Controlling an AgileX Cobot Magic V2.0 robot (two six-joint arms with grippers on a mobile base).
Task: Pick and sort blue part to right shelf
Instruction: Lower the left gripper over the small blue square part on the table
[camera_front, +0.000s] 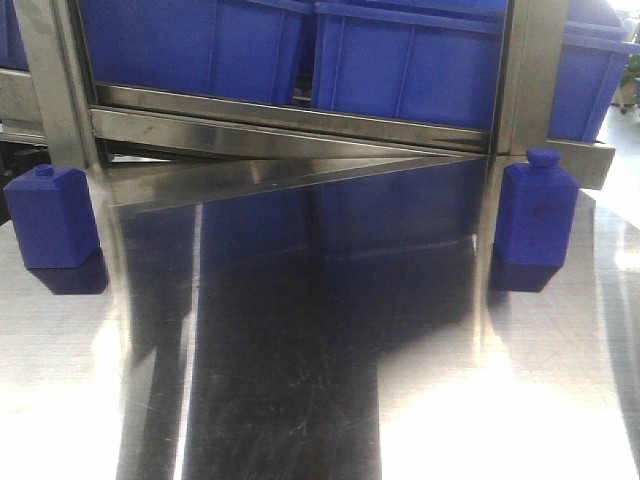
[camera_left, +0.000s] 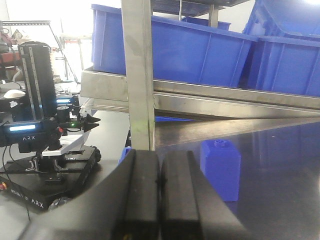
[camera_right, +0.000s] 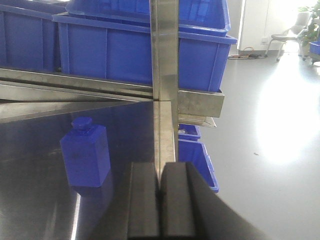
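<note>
The blue part (camera_front: 50, 215) is a squat block with a tiny knob, standing upright on the steel table at the far left, close to a rack post. The left wrist view shows the blue part (camera_left: 220, 167) just right of and beyond my left gripper (camera_left: 160, 155), which is shut on nothing. My right gripper (camera_right: 159, 165) is also shut and empty. Behind the table stands the right shelf (camera_front: 300, 130), a steel rack with a front rail and blue bins (camera_front: 400, 60). Neither gripper appears in the front view.
A taller blue bottle-like block with a wide cap (camera_front: 537, 215) stands at the table's right, left of my right gripper as the block (camera_right: 86, 152). Steel posts (camera_left: 140, 75) (camera_right: 165, 75) rise ahead of each gripper. A second robot (camera_left: 45, 135) stands left.
</note>
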